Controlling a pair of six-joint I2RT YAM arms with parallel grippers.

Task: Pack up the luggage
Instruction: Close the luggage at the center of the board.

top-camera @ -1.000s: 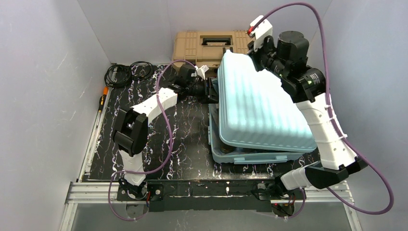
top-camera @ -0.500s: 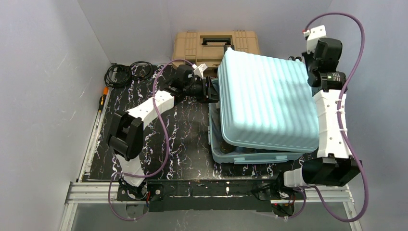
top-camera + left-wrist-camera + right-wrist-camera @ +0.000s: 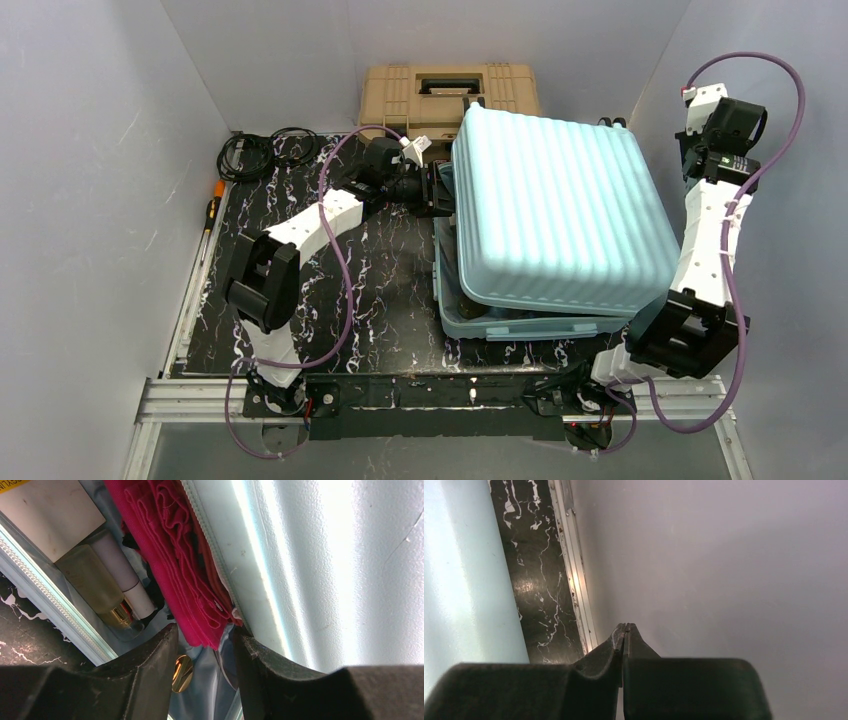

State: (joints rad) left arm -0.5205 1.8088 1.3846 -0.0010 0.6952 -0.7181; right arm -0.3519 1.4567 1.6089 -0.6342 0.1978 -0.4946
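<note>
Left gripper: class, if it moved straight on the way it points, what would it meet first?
Probably the pink cloth poking out under the luggage lid, just ahead of its fingers; depth is unclear.

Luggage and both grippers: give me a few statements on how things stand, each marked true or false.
1. The luggage is fully closed. False: it sits ajar, with a gap along its near and left sides.
2. The right gripper is shut and holds nothing. True.
3. The left gripper is at the luggage's left edge, with its jaws apart. True.
4. A pink cloth shows in the gap in front of the left gripper. True.
5. The toolbox stands open on top of the luggage. False: it is closed and sits behind the luggage.
</note>
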